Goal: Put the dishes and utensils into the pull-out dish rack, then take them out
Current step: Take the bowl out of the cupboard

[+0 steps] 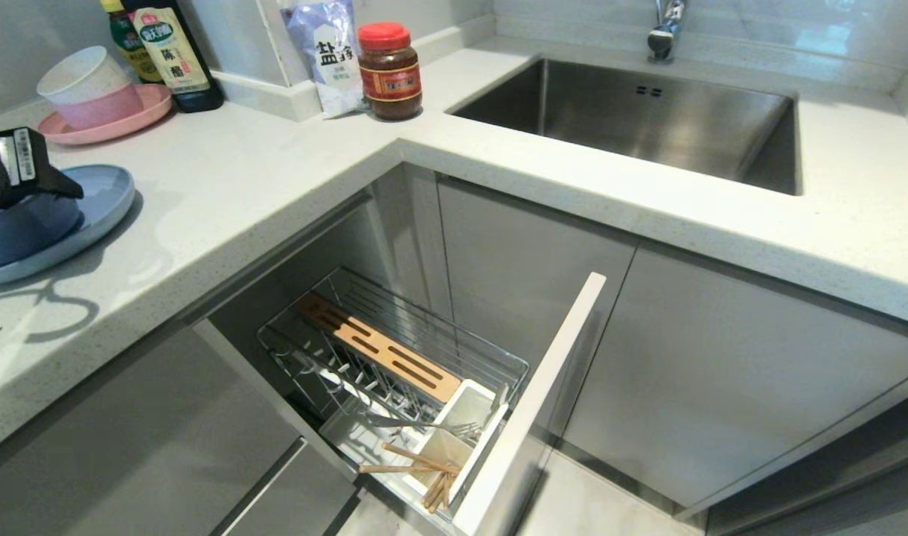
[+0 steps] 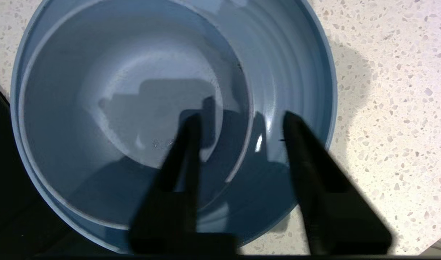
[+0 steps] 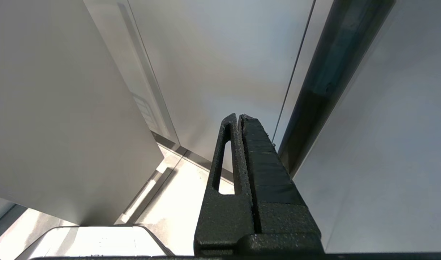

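Head view: pull-out dish rack [image 1: 394, 350] drawn open below the counter, fork [image 1: 432, 426] and chopsticks [image 1: 424, 465] at its near caddy end; bowl [image 1: 22, 227] on plate [image 1: 100, 212], far left. Left wrist view: left gripper [image 2: 238, 126], fingers apart, straddles the bowl's rim. Right wrist view: right gripper [image 3: 240, 117], fingers together, beside cabinet fronts.

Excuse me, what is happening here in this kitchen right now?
The left gripper is open over the blue bowl, which sits on the blue plate on the counter. The chopsticks and fork lie in the pull-out dish rack. The right gripper hangs shut beside the cabinets.
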